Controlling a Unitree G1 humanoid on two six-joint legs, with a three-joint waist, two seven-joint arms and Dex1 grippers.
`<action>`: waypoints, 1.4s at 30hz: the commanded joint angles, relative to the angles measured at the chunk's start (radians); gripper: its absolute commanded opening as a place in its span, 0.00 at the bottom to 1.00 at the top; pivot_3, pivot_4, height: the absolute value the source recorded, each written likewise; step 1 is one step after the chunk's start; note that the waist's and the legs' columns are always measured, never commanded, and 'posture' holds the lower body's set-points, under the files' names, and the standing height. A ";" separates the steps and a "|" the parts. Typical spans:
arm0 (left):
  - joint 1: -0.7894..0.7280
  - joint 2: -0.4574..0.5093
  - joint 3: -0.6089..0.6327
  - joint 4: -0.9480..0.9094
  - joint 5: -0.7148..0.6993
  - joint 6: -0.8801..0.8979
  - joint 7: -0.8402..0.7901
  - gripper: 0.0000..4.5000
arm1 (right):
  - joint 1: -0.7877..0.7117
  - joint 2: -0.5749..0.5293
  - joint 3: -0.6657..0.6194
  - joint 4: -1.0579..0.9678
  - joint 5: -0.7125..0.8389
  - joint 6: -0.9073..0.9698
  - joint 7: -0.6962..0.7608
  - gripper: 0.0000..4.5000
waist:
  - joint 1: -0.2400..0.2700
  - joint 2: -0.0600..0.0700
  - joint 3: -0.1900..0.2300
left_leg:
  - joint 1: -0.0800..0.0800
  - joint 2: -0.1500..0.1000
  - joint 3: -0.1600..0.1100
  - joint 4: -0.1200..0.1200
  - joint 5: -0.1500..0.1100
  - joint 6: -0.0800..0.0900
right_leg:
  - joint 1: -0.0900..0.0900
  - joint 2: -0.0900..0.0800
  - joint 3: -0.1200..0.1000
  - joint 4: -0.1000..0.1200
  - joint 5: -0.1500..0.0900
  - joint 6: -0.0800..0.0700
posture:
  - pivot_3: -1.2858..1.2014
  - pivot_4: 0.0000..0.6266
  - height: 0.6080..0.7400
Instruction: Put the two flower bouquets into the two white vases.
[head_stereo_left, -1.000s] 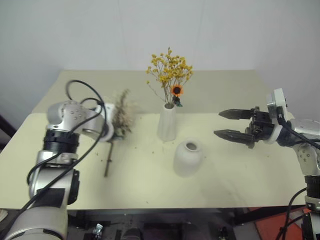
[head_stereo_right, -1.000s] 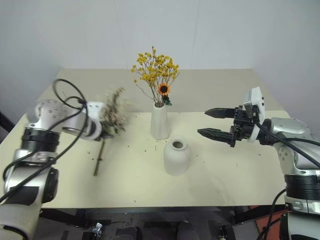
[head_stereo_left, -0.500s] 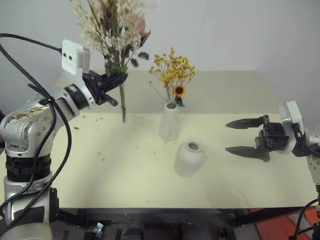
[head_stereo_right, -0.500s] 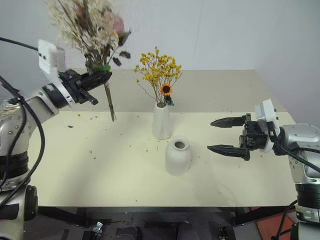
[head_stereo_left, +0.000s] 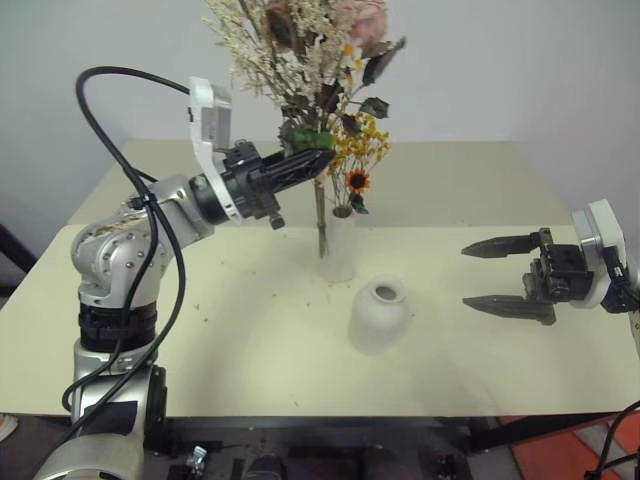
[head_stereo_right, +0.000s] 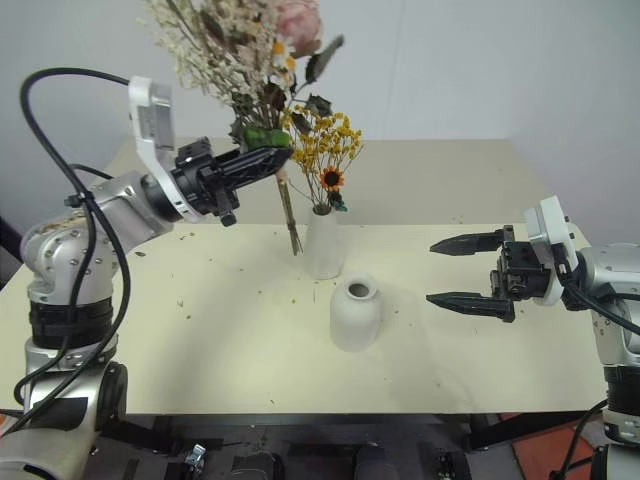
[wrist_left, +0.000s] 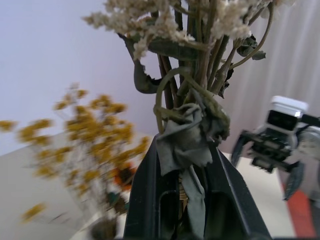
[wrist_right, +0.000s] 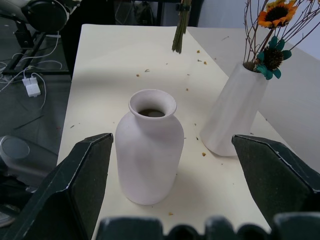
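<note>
My left gripper (head_stereo_left: 318, 160) is shut on the bound stems of the larger bouquet (head_stereo_left: 300, 45), which has cream sprigs, green leaves and a pink bloom. It holds the bouquet upright above the table. The stem ends (head_stereo_left: 322, 235) hang just in front of the tall slim white vase (head_stereo_left: 340, 255). That vase holds the yellow-orange bouquet (head_stereo_left: 365, 140) with its orange daisy. The short round white vase (head_stereo_left: 378, 315) stands nearer, with its mouth (wrist_right: 151, 105) uncovered. At the right, my right gripper (head_stereo_left: 467, 276) is open and level, pointing at the round vase from a short distance away.
The cream table (head_stereo_left: 250, 350) carries scattered plant crumbs (head_stereo_left: 205, 300) on its left half. A pale wall stands behind the far edge. Bare tabletop lies between the round vase and the right gripper.
The left gripper lifted the large bouquet off the table's left side, turned it upright and carried it right, in front of the tall vase. The right gripper drew back slightly.
</note>
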 joint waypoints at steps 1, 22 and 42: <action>-0.048 -0.037 -0.019 0.000 -0.009 -0.005 -0.028 0.03 | -0.011 -0.014 -0.032 -0.018 0.021 -0.028 0.016 1.00 | -0.001 0.000 0.000 | 0.000 0.000 0.000 0.000 0.000 0.000 | 0.000 0.000 0.000 0.000 0.000 0.000 | 0.52 0.24 1.00; -0.124 -0.281 -0.172 0.117 0.142 -0.069 -0.124 0.03 | 0.070 -0.010 -0.081 -0.095 0.043 -0.032 -0.041 1.00 | 0.001 0.000 0.000 | 0.000 0.000 0.000 0.000 0.000 0.000 | 0.000 0.000 0.000 0.000 0.000 0.001 | 0.52 0.24 1.00; -0.155 -0.276 -0.138 0.140 0.166 -0.082 -0.167 0.03 | 0.072 -0.006 -0.085 -0.087 0.047 -0.051 -0.064 1.00 | 0.001 0.000 0.000 | 0.002 0.000 0.000 0.000 0.000 0.000 | 0.002 0.000 0.000 0.000 -0.001 0.001 | 0.52 0.24 1.00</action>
